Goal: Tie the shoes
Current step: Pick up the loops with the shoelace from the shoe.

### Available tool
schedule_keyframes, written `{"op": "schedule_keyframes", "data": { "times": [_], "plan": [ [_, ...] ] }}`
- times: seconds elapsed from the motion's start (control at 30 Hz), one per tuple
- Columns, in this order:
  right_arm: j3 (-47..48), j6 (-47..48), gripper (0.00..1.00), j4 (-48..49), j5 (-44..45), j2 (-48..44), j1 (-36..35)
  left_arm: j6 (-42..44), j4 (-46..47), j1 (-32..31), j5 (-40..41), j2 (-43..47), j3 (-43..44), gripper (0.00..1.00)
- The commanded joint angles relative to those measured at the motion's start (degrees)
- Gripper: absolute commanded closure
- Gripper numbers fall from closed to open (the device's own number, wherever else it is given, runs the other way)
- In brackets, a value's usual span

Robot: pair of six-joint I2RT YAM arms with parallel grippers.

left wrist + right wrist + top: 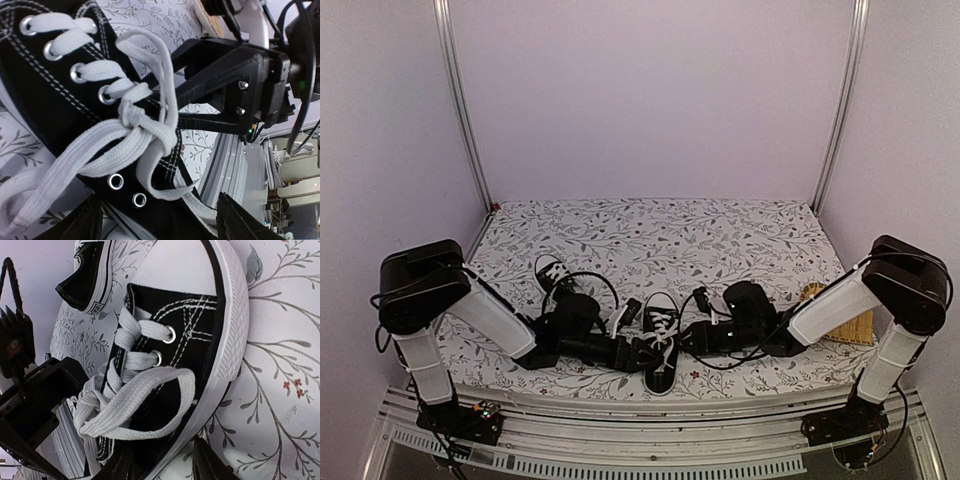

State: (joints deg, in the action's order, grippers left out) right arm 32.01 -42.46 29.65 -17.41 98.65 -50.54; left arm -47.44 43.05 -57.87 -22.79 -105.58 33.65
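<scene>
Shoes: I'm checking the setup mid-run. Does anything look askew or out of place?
The pair is split. The near shoe sits front centre, its laces only loosely knotted, with ends trailing over the side. The far shoe sits apart to the left, turned at an angle.

No legible text anywhere, except on the far shoe's heel label

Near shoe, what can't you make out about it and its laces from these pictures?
- Top external: near shoe, lacing too small to read.
- Left wrist: its toe and front lacing cut off by the top-left edge.
- Right wrist: right gripper fingertips cut off by the bottom edge, so any grip is unclear.
</scene>
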Motion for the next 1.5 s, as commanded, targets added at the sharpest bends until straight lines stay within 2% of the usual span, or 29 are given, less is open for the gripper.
{"op": "schedule_keyframes", "data": {
  "times": [0.0,0.1,0.17,0.33,0.43,0.5,0.77,0.93,1.03,1.33,1.47],
  "plan": [
    [2.49,0.77,0.59,4.9,-3.18,2.37,1.68,-1.53,5.34,-2.19,-1.4,-1.38,2.41,0.22],
    [3.13,1.6,0.59,5.25,-4.42,2.81,2.86,-0.78,3.16,-2.17,-0.27,0.08,2.77,0.22],
    [2.63,2.12,0.59,5.09,-4.52,1.76,3.52,0.79,-2.32,-1.73,2.5,3.13,2.23,0.22],
    [-2.27,3.06,0.56,4.23,-3.86,-3.42,5.38,7.49,-24.35,-0.75,12.8,13.49,5.1,0.22],
    [-4.83,3.59,0.54,3.49,-3.33,-6.27,6.23,13.26,-38.58,-0.33,18.06,14.02,12.4,0.22],
    [-5.95,3.91,0.53,3.05,-3.0,-7.59,6.37,16.48,-43.01,-0.39,19.07,12.29,16.74,0.22],
    [-8.21,3.79,0.52,3.22,-2.57,-10.73,6.84,27.82,-50.44,-1.09,17.6,3.78,28.78,0.24],
    [-9.5,3.87,0.51,3.35,-2.45,-12.23,7.65,32.39,-53.37,-1.81,17.04,0.21,32.93,0.27],
    [-10.49,3.67,0.51,3.72,-2.54,-12.92,8.23,33.98,-55.1,-2.18,16.82,-1.09,34.29,0.29],
    [-11.48,3.09,0.51,4.72,-2.89,-13.14,8.95,35.35,-58.51,-3.6,19.06,-3.31,35.85,0.27],
    [-11.44,2.83,0.51,5.21,-3.06,-12.96,9.03,35.49,-58.53,-3.95,19.55,-3.66,36.0,0.33]
  ]
}}
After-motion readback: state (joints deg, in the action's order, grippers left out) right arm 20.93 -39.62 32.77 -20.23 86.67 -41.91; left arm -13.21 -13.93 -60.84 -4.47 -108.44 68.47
